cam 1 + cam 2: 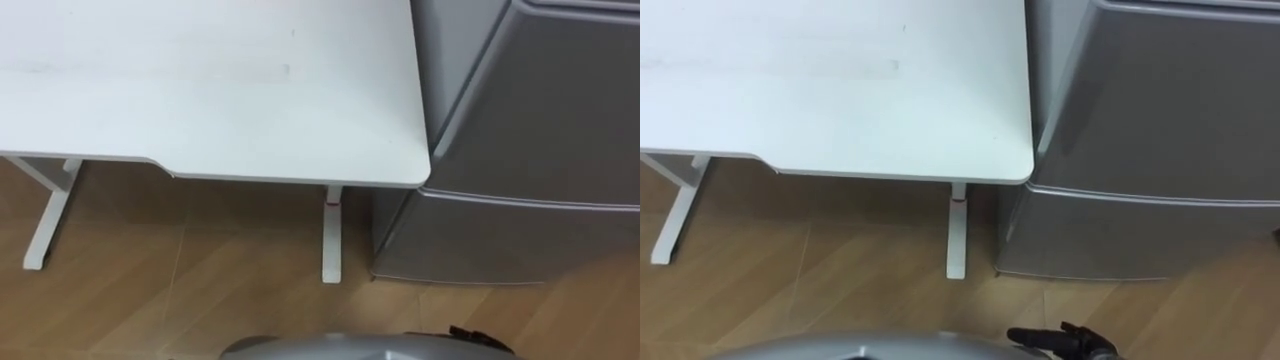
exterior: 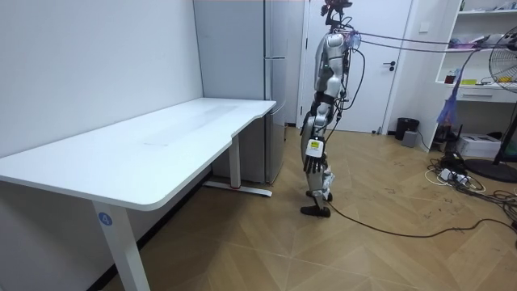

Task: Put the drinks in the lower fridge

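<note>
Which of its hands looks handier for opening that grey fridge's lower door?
Probably the right. The tall grey fridge's lower door lies to the robot's right, and the dark right hand shows low on that side. The left hand hangs down, nearer the long white table.

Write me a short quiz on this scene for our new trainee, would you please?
1. True or false: the lower door of the fridge stands open.
2. Seen from the robot, on which side of the white table does the fridge stand? A: left. B: right. C: behind the robot.
3. Fill in: the table's legs stand on a ___ floor.
Key: 1 false, it is shut; 2 B; 3 wooden.
</note>
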Robot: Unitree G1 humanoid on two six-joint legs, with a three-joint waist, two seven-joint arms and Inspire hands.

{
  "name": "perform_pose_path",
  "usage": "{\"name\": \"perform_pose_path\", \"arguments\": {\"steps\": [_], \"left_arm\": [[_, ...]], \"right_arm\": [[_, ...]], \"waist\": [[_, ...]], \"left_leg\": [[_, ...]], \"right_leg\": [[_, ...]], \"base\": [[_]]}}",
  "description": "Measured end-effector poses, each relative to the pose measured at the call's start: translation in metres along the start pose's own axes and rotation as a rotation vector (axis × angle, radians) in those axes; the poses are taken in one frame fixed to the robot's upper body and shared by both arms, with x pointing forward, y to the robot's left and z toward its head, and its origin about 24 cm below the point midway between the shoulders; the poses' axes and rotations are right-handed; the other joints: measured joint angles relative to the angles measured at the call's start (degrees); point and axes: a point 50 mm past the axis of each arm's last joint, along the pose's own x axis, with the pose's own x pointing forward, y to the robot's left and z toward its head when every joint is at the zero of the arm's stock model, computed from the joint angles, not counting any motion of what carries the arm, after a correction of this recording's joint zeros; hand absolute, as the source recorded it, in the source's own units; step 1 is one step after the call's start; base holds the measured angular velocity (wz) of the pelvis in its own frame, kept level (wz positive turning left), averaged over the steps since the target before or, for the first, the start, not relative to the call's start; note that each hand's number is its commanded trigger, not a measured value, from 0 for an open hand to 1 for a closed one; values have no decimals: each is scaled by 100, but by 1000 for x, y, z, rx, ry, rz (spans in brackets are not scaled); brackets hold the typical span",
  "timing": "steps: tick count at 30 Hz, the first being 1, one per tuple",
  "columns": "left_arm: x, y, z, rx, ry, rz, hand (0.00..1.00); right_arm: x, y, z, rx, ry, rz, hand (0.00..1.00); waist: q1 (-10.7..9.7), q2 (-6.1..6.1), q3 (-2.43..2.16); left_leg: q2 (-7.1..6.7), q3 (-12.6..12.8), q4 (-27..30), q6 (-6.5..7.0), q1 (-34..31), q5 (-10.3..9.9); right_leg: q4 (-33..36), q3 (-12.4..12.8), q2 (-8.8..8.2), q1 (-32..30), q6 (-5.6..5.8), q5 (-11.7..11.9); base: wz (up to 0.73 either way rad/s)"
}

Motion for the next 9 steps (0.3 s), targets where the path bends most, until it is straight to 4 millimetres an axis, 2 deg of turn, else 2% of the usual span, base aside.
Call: {"name": "perform_pose_path", "arguments": {"steps": [9], "left_arm": [[1, 0, 3, 2, -2, -7, 0]], "right_arm": [[0, 0, 1, -16, -9, 3, 0]], "waist": [[9, -6, 4]], "left_leg": [[3, 12, 8, -1, -2, 0]], "right_leg": [[-1, 20, 2, -7, 0, 0]], "base": [[-1]]}}
